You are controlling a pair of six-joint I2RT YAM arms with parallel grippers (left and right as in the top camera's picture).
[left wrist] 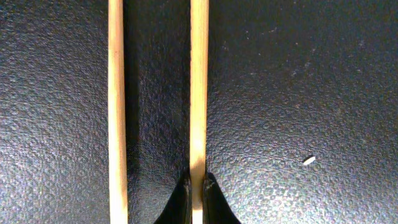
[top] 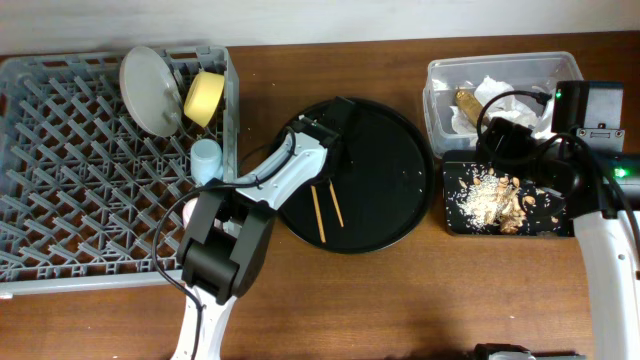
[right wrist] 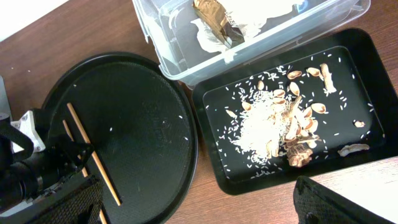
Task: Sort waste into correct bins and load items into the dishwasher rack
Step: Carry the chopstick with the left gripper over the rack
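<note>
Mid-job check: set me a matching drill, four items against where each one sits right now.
Items:
1. plate
2. chopsticks
3. napkin
4. food scraps

Places:
A. clear tub
B. round black tray
C. dishwasher rack
D. shallow black rectangular tray

Pairs: 1-C, 2-B, 3-A, 4-D

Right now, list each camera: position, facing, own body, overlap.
Overhead: above table, facing down at rack, round tray, tub, black bin; left arm, right arm show.
Left wrist: low over round tray, along chopsticks; left claw pinches one.
Right wrist: high over black bin, tub, round tray; own fingers at bottom.
Shared: all three see chopsticks.
</note>
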